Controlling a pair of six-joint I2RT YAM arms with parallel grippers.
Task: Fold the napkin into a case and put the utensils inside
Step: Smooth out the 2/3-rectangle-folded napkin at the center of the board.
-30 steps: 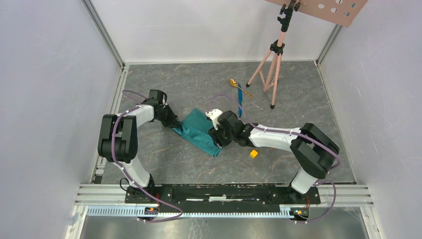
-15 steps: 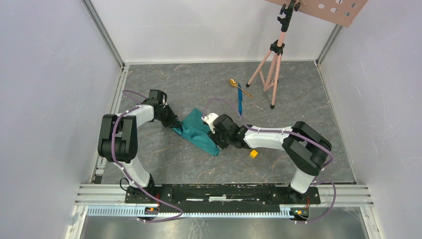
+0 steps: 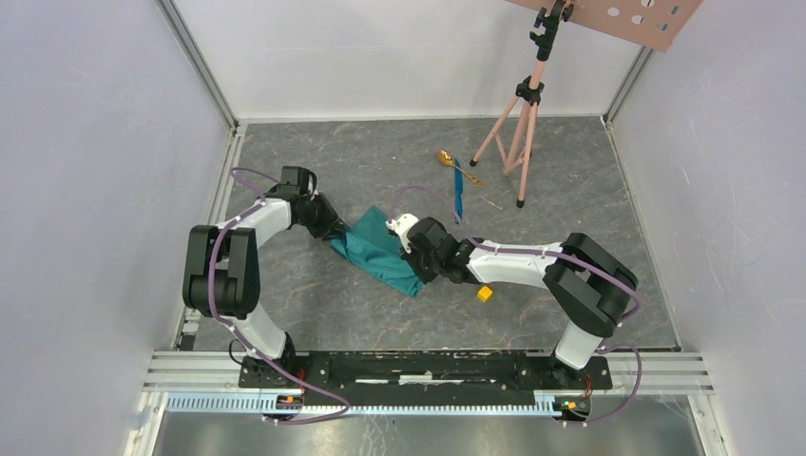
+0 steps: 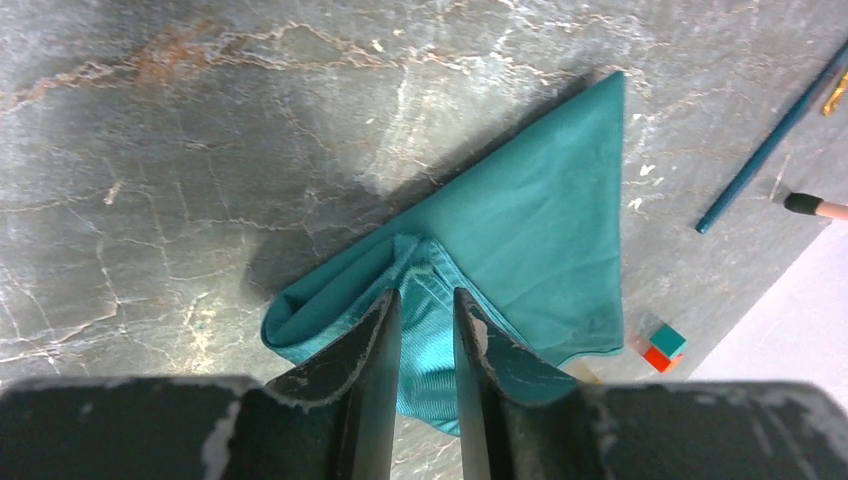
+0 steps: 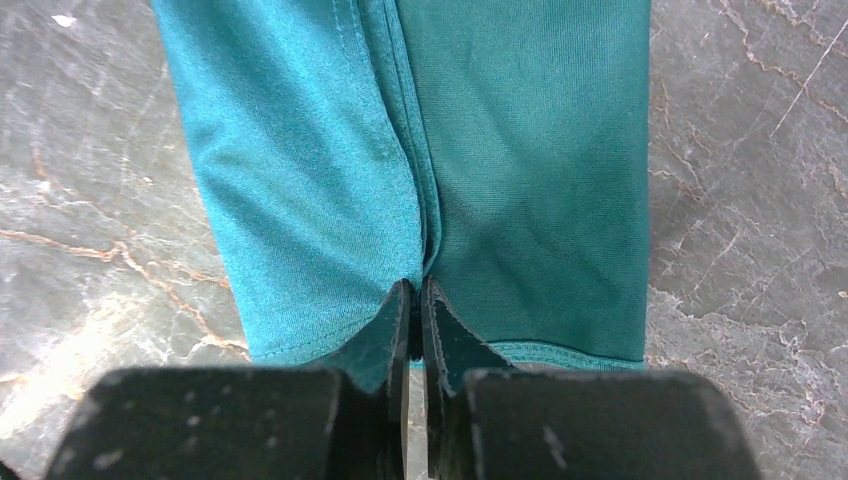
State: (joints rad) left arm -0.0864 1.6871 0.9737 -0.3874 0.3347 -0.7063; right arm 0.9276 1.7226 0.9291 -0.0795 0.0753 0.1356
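The folding step is in hand: the napkin (image 3: 380,255) lies between the two arms as a partly folded band. The right gripper (image 5: 415,288) is closed to a sliver on the doubled hems at one end, and the left gripper (image 4: 425,298) stands narrowly parted astride a raised ridge at the other; whether it pinches I cannot tell. Next, I judge, the pinched edge must be let go where it lies, already folded over. The gold spoon (image 3: 445,158) and blue knife (image 3: 458,190) lie untouched well beyond, close by a tripod leg (image 3: 494,133), with a yellow cube (image 3: 485,294) near the right gripper.
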